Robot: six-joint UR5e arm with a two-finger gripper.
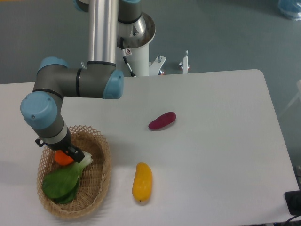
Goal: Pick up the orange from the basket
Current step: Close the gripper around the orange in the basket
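Your gripper (66, 153) sits on the orange (61, 158) in the basket (101, 179); I cannot tell its opening. Avoid the bok choy (63, 181) just below it.

1. The gripper (70, 153) is mostly hidden under the arm's wrist; whether its jaws are apart or closed cannot be told.
2. The orange (61, 158) shows only as a small patch; the wrist covers the rest.
3. The basket (104, 165) has its upper left rim hidden behind the arm.
4. A blue object (289, 8) at the top right corner is cut off by the edge.
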